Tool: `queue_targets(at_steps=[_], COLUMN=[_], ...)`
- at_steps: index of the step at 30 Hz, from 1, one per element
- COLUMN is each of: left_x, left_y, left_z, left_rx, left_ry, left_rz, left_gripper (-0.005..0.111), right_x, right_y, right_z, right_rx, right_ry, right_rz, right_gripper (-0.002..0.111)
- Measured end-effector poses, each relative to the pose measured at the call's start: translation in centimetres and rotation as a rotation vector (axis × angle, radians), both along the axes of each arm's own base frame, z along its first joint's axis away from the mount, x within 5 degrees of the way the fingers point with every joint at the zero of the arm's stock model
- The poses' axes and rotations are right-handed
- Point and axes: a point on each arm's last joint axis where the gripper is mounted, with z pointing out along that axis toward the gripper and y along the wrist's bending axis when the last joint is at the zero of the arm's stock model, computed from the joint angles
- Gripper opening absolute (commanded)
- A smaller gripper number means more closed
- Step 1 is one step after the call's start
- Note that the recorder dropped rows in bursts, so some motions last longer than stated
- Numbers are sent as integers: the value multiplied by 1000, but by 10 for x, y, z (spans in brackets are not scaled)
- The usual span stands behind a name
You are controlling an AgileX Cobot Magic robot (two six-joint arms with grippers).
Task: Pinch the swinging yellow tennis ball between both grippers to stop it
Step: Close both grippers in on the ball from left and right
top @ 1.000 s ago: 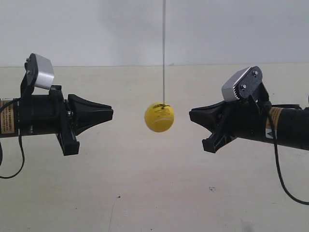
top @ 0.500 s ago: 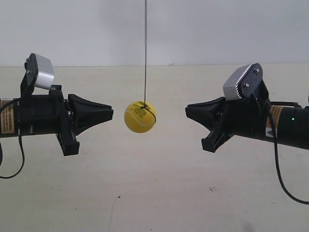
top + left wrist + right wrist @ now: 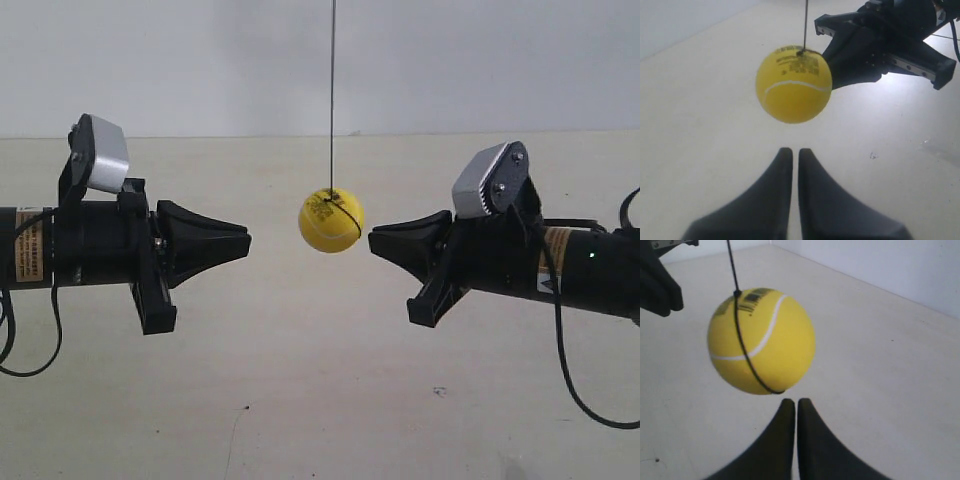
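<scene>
Vertically strung, the ball [image 3: 331,221] hangs between closed left end effector [image 3: 791,150] and closed right end effector [image 3: 791,401].

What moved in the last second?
The bright yellow tennis ball on its thin dark string swung toward the exterior view's left, then back. The black pointed hand at that view's left and the black hand at its right both advanced inward. Unchanged: both hands shut, ball not pinched.
</scene>
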Motion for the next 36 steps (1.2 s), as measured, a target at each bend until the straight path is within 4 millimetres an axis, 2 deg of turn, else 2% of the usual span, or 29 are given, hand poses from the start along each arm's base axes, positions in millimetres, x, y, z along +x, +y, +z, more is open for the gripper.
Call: queue_targets(at_steps=[5, 10, 22, 36], left_x=[0, 0, 7, 8], left_y=[0, 0, 3, 3], left_z=[0, 0, -1, 3], left_rx=[1, 4, 27, 6], left_ry=[-1, -10, -33, -79], left_rz=[-2, -5, 74, 70], left_gripper=[5, 5, 5, 5], right_x=[-4, -7, -2, 3], right_y=[19, 28, 26, 24], right_z=[0, 0, -1, 1], right_rx=[-26, -54, -89, -89], right_ry=[-15, -32, -68, -112], right_rz=[63, 86, 29, -18], right_gripper=[0, 0, 0, 0])
